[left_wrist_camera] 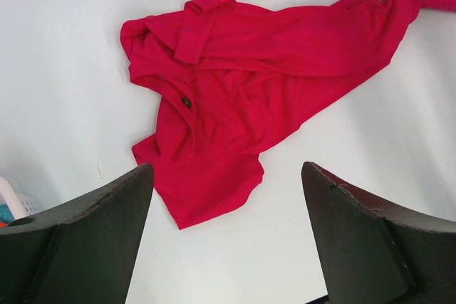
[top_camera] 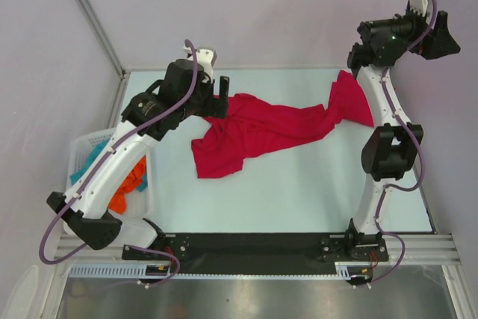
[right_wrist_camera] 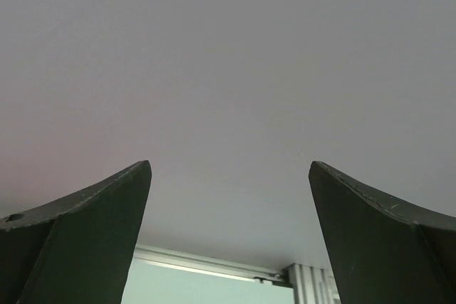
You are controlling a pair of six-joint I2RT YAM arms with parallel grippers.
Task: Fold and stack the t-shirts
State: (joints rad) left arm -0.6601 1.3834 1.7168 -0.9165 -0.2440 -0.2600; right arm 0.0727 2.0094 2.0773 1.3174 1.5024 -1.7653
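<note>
Over on the far left of the top view, a white basket sits beside the table with some orange cloth and teal cloth in it. Next along, the left gripper hangs over the left end of the red t-shirt. Its wrist cam shows the fingers spread wide with nothing between them, and the shirt lying crumpled on the table below. That shirt stretches from mid-left up toward the upper right. Can't tell if the bunched bit at the right end is the same shirt or a second one. At the upper right, the right gripper is raised high off the table, its fingers apart and empty, facing a blank wall.
</note>
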